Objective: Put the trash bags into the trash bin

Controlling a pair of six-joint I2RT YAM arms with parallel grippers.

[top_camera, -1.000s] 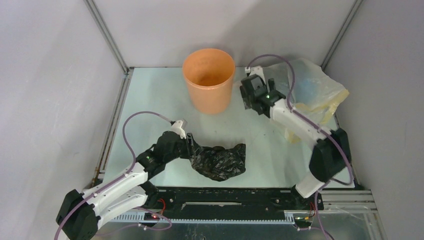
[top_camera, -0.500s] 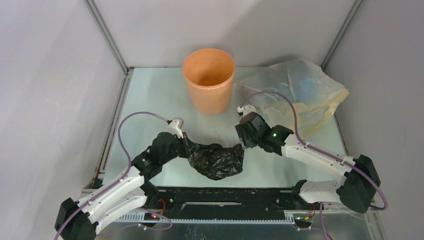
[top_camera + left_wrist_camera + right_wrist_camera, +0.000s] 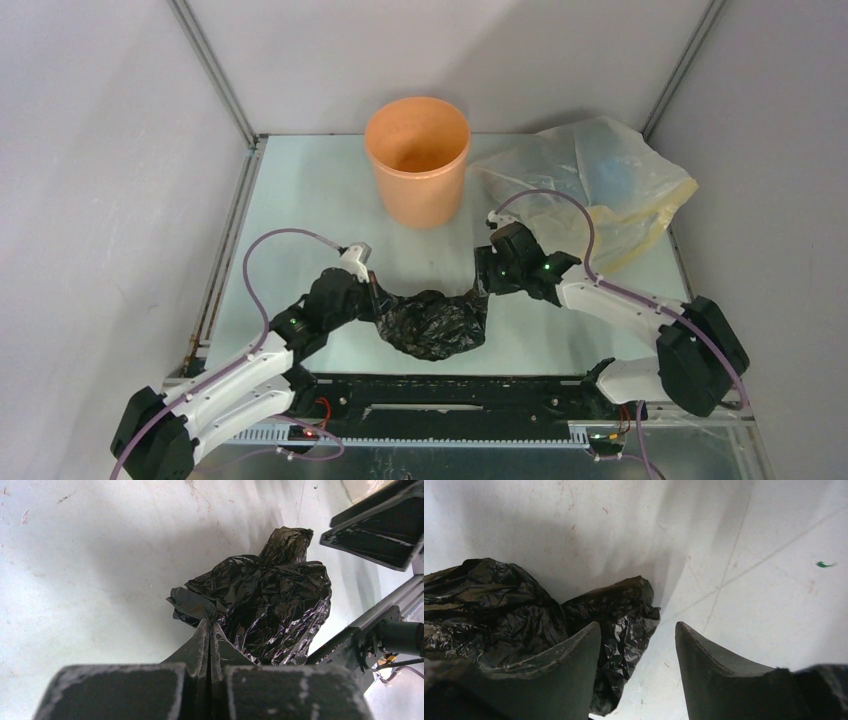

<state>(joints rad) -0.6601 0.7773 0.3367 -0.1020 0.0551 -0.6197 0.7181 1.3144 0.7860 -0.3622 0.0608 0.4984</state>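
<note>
**Inspector:** Overhead view. What is recorded?

**Assessor:** The bag (image 3: 432, 322) is found on the worktop (image 3: 300, 200) near the front edge, between the two grippers. It is well apart from the bin (image 3: 417, 160), which stands upright at the back. The left gripper (image 3: 372, 290) is set at the bag's left corner and the right gripper (image 3: 487, 285) at its right corner. A yellowish bag (image 3: 610, 170) is noted at the back right, with neither gripper on it.

**Inspector:** Left wrist view?

**Assessor:** The jaws are seen fully closed, with a fold of the bag's edge pinched between the tips.

**Inspector:** Right wrist view?

**Assessor:** The jaws are seen well parted. A corner of the bag lies against the inner face of one finger (image 3: 569, 670), and bare worktop shows across the rest of the gap. No clamping is observed.

**Inspector:** Progress?

**Assessor:** Judged early. One grip is made and nothing is seen in the bin. The second grip is to be closed if intended. The bag is then to be lifted, carried over the rim and released.
</note>
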